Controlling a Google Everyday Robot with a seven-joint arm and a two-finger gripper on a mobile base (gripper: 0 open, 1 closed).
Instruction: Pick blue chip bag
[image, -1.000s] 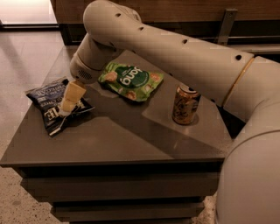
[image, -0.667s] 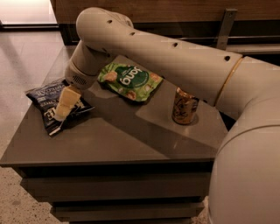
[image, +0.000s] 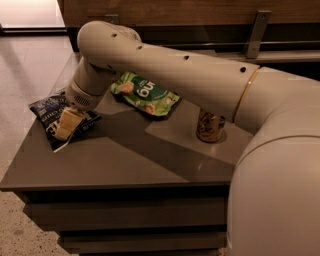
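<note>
The blue chip bag is a dark navy crinkled snack bag with white lettering and a pale band at its near end. It lies flat at the left edge of the grey-brown table. My gripper hangs from the cream arm and is down on the middle of the bag, with its pale fingers pressed against the bag's right half. The part of the bag under the gripper is hidden.
A green snack bag with a round logo lies at the table's back middle. A brown drink can stands upright at the right, partly behind my arm. The table's left edge is just beside the blue bag. A wooden wall runs behind.
The gripper has moved left and down onto the blue chip bag. The arm has swung further left over the table. The bag, green bag and can stay put.
</note>
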